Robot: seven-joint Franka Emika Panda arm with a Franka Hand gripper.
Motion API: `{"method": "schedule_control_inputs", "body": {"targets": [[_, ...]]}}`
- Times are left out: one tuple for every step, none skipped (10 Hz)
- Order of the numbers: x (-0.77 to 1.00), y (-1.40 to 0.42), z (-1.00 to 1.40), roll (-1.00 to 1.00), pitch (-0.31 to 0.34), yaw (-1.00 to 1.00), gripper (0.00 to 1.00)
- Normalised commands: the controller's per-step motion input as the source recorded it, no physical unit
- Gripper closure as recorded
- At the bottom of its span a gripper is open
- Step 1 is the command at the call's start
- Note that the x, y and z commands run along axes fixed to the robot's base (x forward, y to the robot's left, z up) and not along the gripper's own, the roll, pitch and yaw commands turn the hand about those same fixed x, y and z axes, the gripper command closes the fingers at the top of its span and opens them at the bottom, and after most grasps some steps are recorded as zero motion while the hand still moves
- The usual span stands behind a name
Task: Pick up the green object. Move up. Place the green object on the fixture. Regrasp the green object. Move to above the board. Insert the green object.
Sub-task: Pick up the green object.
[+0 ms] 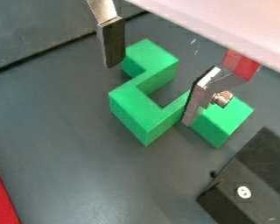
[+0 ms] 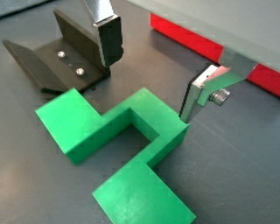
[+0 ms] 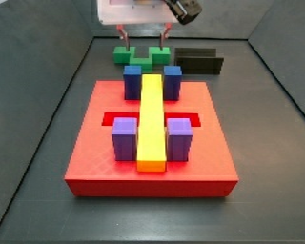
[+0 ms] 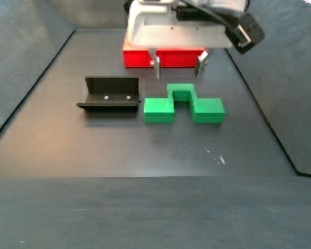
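Jaws of the gripper (image 2: 154, 74) apart above green object (image 2: 113, 144), untouched.

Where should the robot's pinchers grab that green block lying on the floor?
Probably the middle bar of the green object, coming straight down from above. It lies flat on the dark floor, and the bar joining its two end blocks looks narrow with flat opposite sides. The gripper hovers above it, open, its fingers apart on either side of that part. The fixture stands clear beside it.
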Motion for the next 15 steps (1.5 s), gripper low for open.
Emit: {"method": "schedule_control_inputs", "body": {"targets": [[0.0,0.0,-0.24,0.0,0.0,-0.01,0.0],[0.0,0.0,-0.25,0.0,0.0,-0.02,0.0],[-0.07,0.0,-0.22,0.0,0.0,-0.08,0.0],[-0.15,0.0,-0.19,0.0,0.0,-0.14,0.0],[-0.09,0.0,-0.21,0.0,-0.004,-0.11,0.0],[0.0,0.0,-0.23,0.0,-0.01,-0.05,0.0],[0.0,0.0,-0.23,0.0,-0.013,-0.04,0.0],[0.0,0.0,-0.23,0.01,-0.016,-0.03,0.0],[0.0,0.0,-0.22,0.01,-0.014,-0.01,0.0],[0.0,0.0,-0.22,0.01,-0.014,-0.01,0.0],[0.0,0.0,-0.2,0.02,-0.013,-0.01,0.0],[0.0,0.0,-0.2,0.03,-0.011,-0.01,0.0],[0.0,0.0,-0.21,0.04,-0.011,-0.01,0.0],[0.0,0.0,-0.19,0.04,-0.01,0.0,0.0],[0.0,0.0,-0.19,0.04,-0.004,0.0,0.0]]}}
